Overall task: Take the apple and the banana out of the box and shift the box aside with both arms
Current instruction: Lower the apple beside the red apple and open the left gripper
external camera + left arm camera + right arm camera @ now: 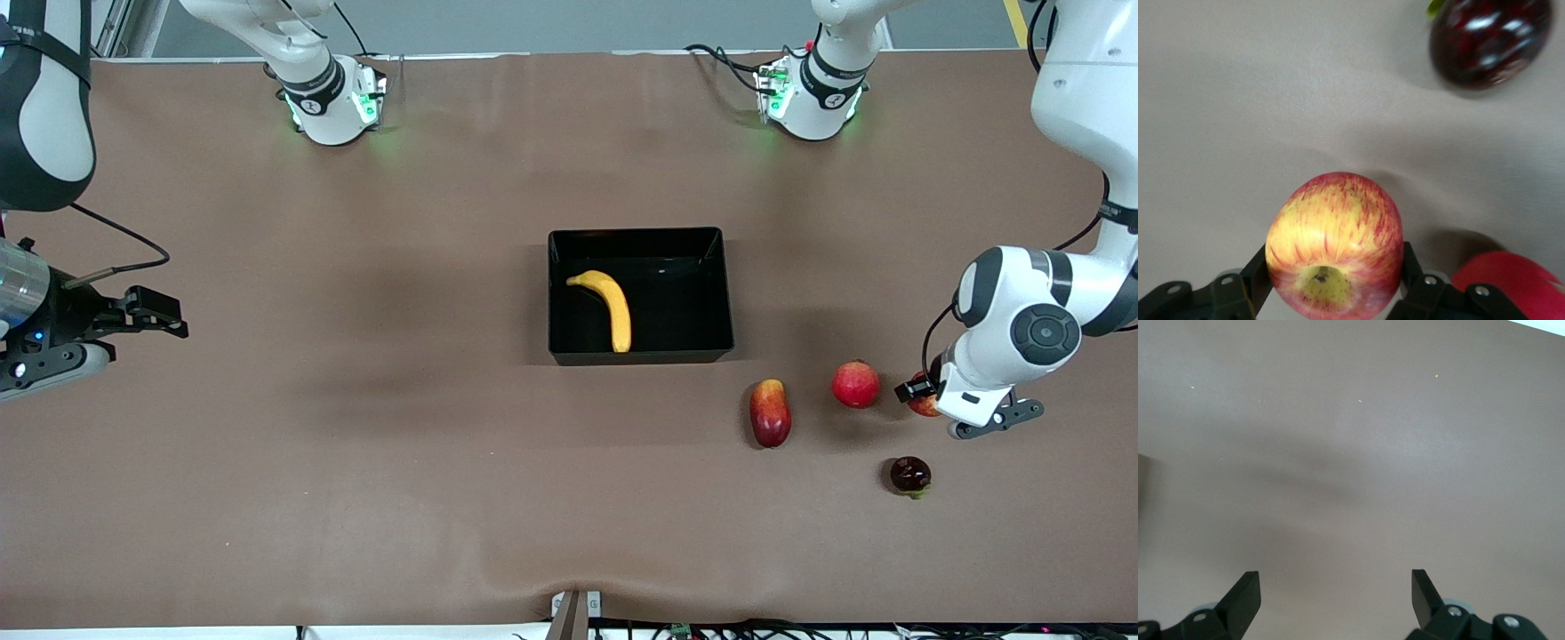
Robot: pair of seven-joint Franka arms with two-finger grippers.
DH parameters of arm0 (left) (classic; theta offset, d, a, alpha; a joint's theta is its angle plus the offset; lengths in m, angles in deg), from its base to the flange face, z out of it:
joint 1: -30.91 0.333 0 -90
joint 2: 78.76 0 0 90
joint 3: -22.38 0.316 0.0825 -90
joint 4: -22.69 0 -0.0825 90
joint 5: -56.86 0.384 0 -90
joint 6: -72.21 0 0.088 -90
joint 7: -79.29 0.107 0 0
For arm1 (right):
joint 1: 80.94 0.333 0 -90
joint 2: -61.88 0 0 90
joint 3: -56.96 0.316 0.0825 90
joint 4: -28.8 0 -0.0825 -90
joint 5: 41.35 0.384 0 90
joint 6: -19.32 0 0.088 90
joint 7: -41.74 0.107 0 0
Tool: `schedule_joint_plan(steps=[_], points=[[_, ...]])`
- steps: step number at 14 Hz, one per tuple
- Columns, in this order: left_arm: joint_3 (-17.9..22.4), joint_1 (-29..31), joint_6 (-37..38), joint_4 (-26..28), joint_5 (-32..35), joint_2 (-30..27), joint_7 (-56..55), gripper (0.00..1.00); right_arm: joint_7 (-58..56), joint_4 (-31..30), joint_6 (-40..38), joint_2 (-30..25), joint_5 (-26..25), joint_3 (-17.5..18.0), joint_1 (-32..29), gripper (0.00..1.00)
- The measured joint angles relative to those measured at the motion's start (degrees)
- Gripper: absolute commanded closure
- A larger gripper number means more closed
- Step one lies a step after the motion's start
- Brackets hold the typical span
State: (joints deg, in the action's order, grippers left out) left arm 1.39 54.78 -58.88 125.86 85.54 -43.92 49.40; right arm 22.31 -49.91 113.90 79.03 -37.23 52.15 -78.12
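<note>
Overall, a matte brown cloth covers the table (pixel 356 462) edge to edge, with a soft wrinkle near the lower middle of the front view; a strip of grey floor shows along the top of the frame, where the two arm bases stand.

At the right edge of the front view, the left gripper (pixel 925 397) sits low over the cloth with the apple (pixel 925 404) between its fingers. In the left wrist view the black fingers (pixel 1255 270) press on both sides of the apple (pixel 1334 251), a round fruit streaked red over yellow, its stem dimple facing the camera. A pink-red round fruit (pixel 855 384) lies just beside it toward the middle of the frame, an oval red-and-yellow fruit (pixel 770 412) farther that way, and a dark glossy maroon fruit (pixel 910 475) lower in the frame.

Near the centre of the front view stands the box (pixel 640 357), a black rectangular bin with shiny walls and an open top. The banana (pixel 611 308) lies inside it, long, curved and smooth yellow, toward the side nearer the right arm.

At the left edge of the front view the right arm waits, its gripper (pixel 156 316) above bare cloth; the right wrist view shows its black fingers (pixel 1245 600) spread wide with nothing between them.
</note>
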Motion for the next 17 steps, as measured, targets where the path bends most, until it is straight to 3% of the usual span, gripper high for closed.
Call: schedule_joint_plan(steps=[1, 2, 3, 4, 9, 17], points=[[0.0, 0.44, -0.29, -0.41, 0.02, 1.24, 0.98, 1.0, 0.0, -0.01, -0.01, 0.01, 0.0, -0.02, -0.51, 0.0], [0.0, 0.63, -0.39, -0.96, 0.02, 2.27, 1.73, 0.68, 0.01, -0.04, -0.11, 0.02, 0.0, -0.05, -1.21, 0.0], [-0.02, 0.64, -0.35, -1.56, 0.04, 2.66, 2.02, 0.2, 0.25, -0.09, -0.32, 0.03, 0.07, -0.06, -1.94, 0.0], [-0.08, 0.63, -0.35, -1.88, 0.05, 2.76, 2.18, 0.0, 1.09, -0.11, -0.62, 0.04, 0.26, -0.07, -2.43, 0.0], [-1.11, 0.67, 0.85, -2.97, 0.07, 1.8, 3.94, 0.0, 6.69, -0.11, -1.53, 0.04, 0.72, 0.74, -0.48, 0.0], [-15.44, 0.23, 17.08, -3.99, -6.13, -10.5, 1.32, 0.0, 6.85, -0.16, -2.64, 0.04, 0.72, 0.34, -1.12, 0.0]])
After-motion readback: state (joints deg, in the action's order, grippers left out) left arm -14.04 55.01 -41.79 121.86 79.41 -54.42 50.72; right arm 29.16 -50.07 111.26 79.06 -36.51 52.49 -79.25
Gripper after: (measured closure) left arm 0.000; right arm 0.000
